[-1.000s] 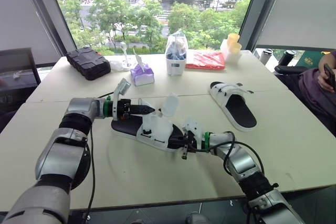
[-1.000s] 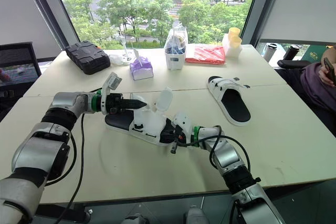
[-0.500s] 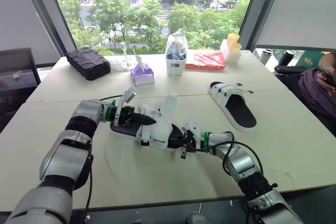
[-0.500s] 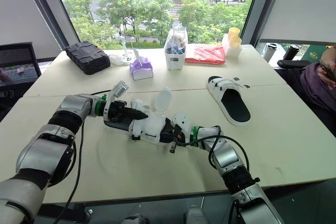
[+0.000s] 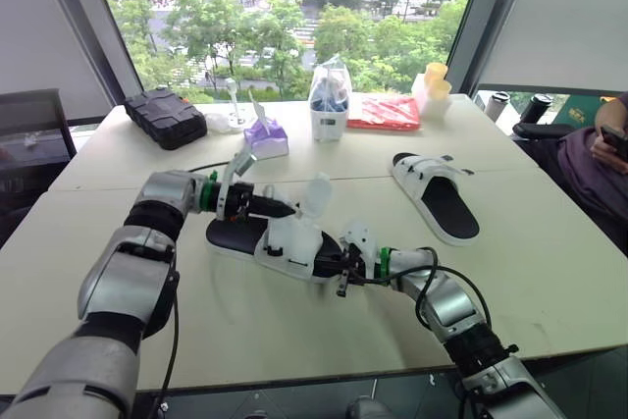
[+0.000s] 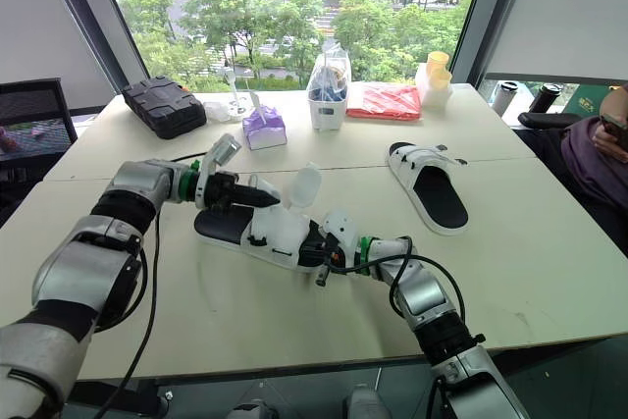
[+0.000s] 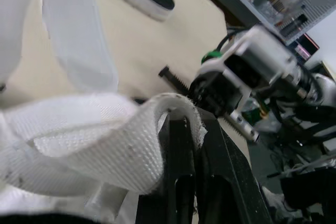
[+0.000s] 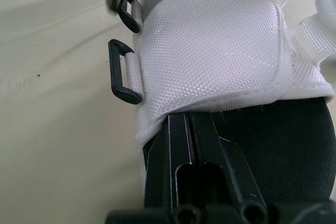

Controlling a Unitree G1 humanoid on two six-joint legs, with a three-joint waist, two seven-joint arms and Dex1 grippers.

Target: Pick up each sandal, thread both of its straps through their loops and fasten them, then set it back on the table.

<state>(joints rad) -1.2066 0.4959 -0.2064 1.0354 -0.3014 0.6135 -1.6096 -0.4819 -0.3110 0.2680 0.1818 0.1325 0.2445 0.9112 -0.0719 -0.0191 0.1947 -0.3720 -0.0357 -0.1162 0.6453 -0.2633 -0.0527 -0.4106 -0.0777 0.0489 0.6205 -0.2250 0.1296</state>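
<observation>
Straps wait on the pale table point(image 5: 294, 340), where the job looks barely begun: the near sandal point(image 5: 234, 235) lies at the middle between both arms, a white flap standing open, and its two black loops point(image 8: 113, 72) are empty, so both straps remain to be threaded and fastened; the far sandal point(image 5: 437, 198) rests flat well off to the right, its fastening too small to judge; the right claw point(image 5: 327, 263) is closed on the near sandal's edge, under its white upper; the left claw point(image 5: 282, 210) is pinched together on a white strap point(image 7: 94, 145).
</observation>
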